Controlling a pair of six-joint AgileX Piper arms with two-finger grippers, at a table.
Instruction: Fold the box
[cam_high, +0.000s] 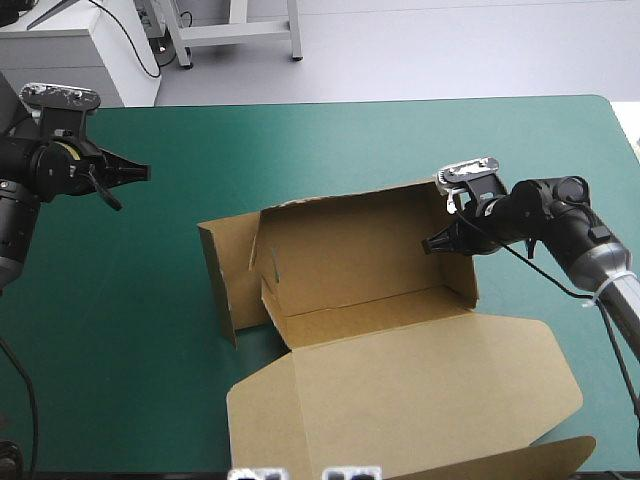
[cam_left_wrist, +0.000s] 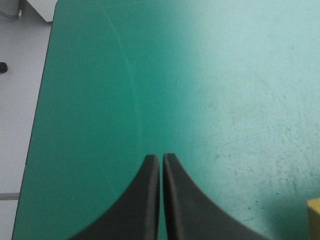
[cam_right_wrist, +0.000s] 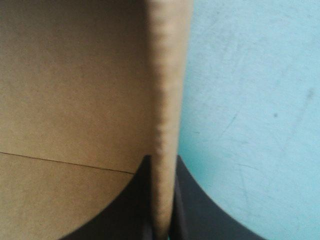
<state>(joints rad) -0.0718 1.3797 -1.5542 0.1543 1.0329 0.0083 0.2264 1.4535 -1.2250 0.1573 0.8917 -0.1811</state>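
On the teal-green tabletop (cam_high: 330, 140) my box (cam_high: 350, 265) has walls partly up and lid flat; tucking remains, I reckon. My right hand (cam_high: 432, 245) clamps its 3 o'clock wall; left hand (cam_high: 140, 173) pressed together, empty.

The place looked like a robotics lab or test room, not a home. A left arm (cam_high: 40, 165) and a right arm (cam_high: 560, 215), both black machines, reached over a table with a plain teal-green cover (cam_high: 330, 140), where a brown box (cam_high: 350, 260) of cut board lay. Beyond the far edge were a bare pale floor (cam_high: 450, 50), a grey-white cabinet (cam_high: 70, 55) and the legs of a metal frame (cam_high: 240, 36).
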